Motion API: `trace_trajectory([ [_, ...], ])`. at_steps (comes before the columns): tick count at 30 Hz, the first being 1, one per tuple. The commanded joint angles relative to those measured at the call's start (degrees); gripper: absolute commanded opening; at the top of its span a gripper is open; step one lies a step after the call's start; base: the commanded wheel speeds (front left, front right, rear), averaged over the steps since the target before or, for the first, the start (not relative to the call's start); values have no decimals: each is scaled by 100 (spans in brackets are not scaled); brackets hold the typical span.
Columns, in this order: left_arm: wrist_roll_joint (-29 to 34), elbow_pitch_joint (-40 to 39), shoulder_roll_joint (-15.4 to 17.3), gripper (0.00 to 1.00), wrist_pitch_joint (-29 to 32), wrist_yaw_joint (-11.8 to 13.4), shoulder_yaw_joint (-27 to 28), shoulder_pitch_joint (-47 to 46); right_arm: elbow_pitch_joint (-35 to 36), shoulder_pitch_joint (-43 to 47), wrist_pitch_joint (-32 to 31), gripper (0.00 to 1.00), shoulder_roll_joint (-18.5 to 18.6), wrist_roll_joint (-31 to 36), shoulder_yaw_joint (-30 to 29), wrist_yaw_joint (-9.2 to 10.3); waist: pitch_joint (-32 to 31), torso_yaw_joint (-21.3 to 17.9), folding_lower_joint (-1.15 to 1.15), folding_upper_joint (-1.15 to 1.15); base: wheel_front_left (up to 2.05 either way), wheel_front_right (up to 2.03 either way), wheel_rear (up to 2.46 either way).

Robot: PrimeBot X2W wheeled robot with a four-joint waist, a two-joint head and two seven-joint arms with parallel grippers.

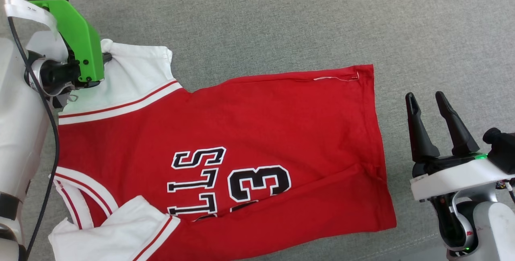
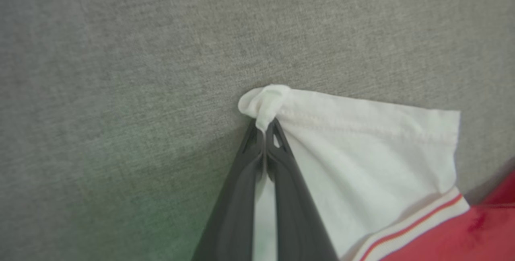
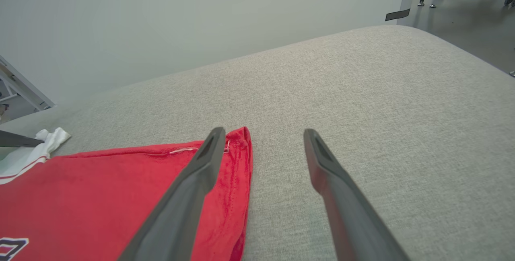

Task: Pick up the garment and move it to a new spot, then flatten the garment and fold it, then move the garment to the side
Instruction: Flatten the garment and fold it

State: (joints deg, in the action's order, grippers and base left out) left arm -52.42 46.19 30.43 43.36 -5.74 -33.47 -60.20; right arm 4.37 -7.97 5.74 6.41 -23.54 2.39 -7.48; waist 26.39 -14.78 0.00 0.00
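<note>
1. Garment (image 1: pixel 261 132): red jersey, spread mostly flat, lettering up, on the grey fabric surface (image 1: pixel 281 19).
2. Handling, as judged: light, limp, prone to bunching; best taken at sleeve corners or hem.
3. Left gripper (image 2: pixel 265 130): jaws closed, pinching the white sleeve corner (image 2: pixel 263 100).
4. Right gripper (image 1: pixel 425 97): jaws spread wide, empty, just beside the bottom hem.
</note>
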Motion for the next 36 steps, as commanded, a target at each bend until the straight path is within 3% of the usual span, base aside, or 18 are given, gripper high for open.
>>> trace_trajectory([
  [1,-34,211,-285,0,85,7,-215,556,-44,-143,-30,100,55,-77,-47,-1,-53,41,0,0,0,0,0],
  [10,-75,129,-218,0,-510,-60,-8,190,-547,-584,-568,100,577,-688,-62,-1,-374,348,0,0,0,0,0],
  [24,-56,-556,-351,0,-1164,-150,-130,108,-1625,-1585,-3303,100,1564,-1540,600,-1,-567,982,0,0,0,0,0],
  [36,-185,-954,-378,0,-1242,-168,-268,166,-2678,-2536,-3952,100,1659,-1737,1532,-1,-381,1226,0,0,0,0,0],
])
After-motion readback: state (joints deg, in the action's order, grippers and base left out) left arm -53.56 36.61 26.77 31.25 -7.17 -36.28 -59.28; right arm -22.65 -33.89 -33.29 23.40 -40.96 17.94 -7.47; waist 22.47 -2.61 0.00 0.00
